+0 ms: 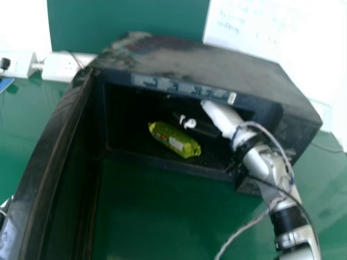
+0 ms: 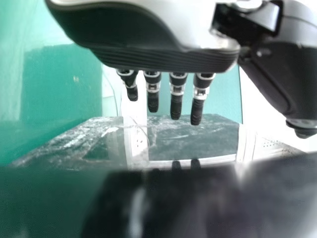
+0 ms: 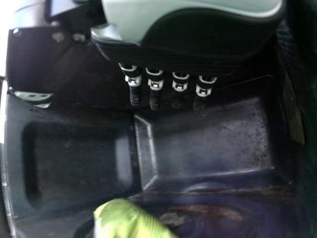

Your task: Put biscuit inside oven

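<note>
Nearest the cam is the oven door (image 1: pixel 51 157), swung wide open on the left side, its long edge running down to the bottom corner. Robot's right arm (image 1: pixel 271 187) comes up from the bottom right w/ loose wires hanging off it, and goes in thru the oven mouth. Green bench (image 1: pixel 146 211) under all of it btw.

Left robot hand (image 2: pixel 143 54) is up by the door's dark glossy side in the left wrist view, fingers straight & nothing in its grip.

Biscuit pack (image 1: pixel 174 139), yellow-green, is already inside the oven (image 1: pixel 217 59), lying on its side-to-side slant on the floor just behind the front lip. Right robot hand (image 1: pixel 219 116) is in there too, on the right side of the opening, fingers straight, not holding anything. Right wrist view has a gap b/w its fingers and the pack, so no contact AFAICT.

Further back: white power strip (image 1: pixel 64 67) behind the oven on the left, whiteboard (image 1: pixel 271 32) on the right, w/ some handwriting on it.
</note>
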